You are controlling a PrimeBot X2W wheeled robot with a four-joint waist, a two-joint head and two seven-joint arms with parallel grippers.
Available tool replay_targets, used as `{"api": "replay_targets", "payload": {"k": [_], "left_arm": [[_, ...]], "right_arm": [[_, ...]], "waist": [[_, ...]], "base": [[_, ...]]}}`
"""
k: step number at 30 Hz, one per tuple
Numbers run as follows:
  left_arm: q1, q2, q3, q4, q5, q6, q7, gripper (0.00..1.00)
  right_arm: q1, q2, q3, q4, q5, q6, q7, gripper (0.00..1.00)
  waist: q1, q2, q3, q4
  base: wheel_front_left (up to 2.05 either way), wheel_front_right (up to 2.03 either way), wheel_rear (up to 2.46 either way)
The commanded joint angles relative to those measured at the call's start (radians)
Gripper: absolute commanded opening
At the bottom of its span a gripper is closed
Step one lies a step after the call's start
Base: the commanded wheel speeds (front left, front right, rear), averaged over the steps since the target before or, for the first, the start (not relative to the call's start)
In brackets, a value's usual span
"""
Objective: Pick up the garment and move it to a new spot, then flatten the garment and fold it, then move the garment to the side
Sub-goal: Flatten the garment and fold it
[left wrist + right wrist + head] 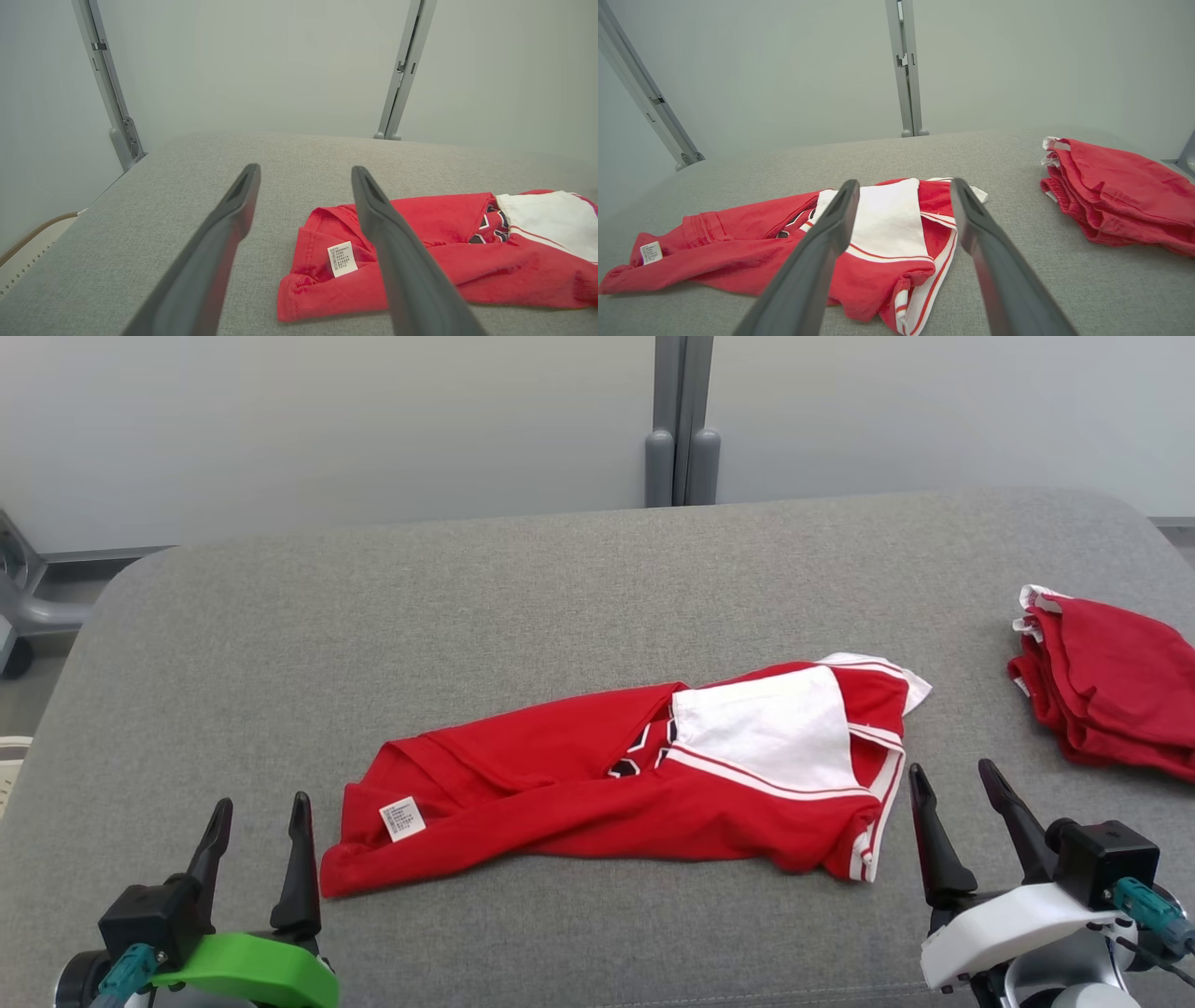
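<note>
Surface: a wide grey fabric-covered table (pixel 560 579) with rounded far corners, against a pale wall.
Garment: a crumpled red shirt (pixel 560 775) with a white panel and striped trim lies across the near middle of the table.
Other clothing: a folded stack of red garments (pixel 1111 691) at the right edge, well apart from the shirt.
Behind: grey upright posts (pixel 681 439) at the far wall.
Left gripper (pixel 261 803): near left, dark fingers spread wide, holding nothing, just beside the shirt's left end.
Right gripper (pixel 952 770): near right, fingers spread wide, empty, just beside the striped right end.
Tag: a small white care label (pixel 402 819) on the shirt's left end.
</note>
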Motion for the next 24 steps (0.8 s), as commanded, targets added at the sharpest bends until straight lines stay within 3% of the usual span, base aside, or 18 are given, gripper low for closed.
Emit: {"api": "replay_targets", "payload": {"k": [1,16,24], "left_arm": [[-0.006,0.004,0.002,0.012,-0.002,-0.009,-0.007,1.0],[-0.031,-0.011,0.006,0.034,0.016,-0.022,-0.005,1.0],[-0.099,-0.047,-0.064,0.099,-0.017,-0.072,0.117,1.0]], "right_arm": [[0.01,0.002,-0.003,-0.006,-0.008,0.0,0.001,1.0],[0.009,0.006,-0.018,-0.02,-0.012,0.0,0.015,1.0],[-0.06,-0.07,0.004,0.036,0.018,0.0,0.075,1.0]], "waist": [[0.0,-0.0001,0.0,0.002],[0.0,-0.0001,0.007,0.014],[0.0,-0.0001,0.061,0.053]], "base": [[0.0,0.0,0.0],[0.0,0.0,0.0],[0.0,0.0,0.0]]}}
